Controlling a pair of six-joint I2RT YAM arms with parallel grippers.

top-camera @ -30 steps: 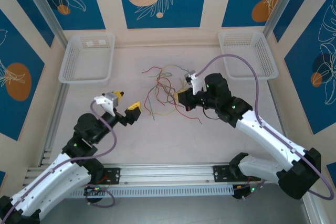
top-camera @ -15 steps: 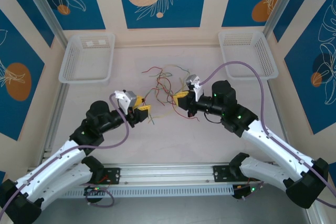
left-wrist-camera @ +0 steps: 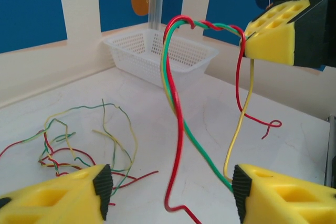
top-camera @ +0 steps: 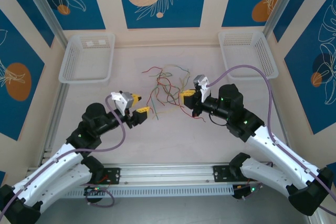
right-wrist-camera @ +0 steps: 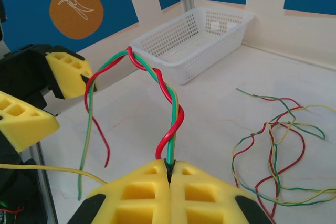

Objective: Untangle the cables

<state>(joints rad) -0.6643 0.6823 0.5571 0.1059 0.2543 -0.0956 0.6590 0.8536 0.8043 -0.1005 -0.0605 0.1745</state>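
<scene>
Red-green cables (right-wrist-camera: 177,113) pinched in right claw (right-wrist-camera: 169,174), hanging before left claw (left-wrist-camera: 170,191).

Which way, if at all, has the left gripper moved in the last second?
Yes: the left gripper has shifted right in the top view, away from the left basket and nearer the cables.

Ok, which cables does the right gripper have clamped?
The twisted red-and-green pair, lifted off the table; the other cables lie loose on it.
</scene>
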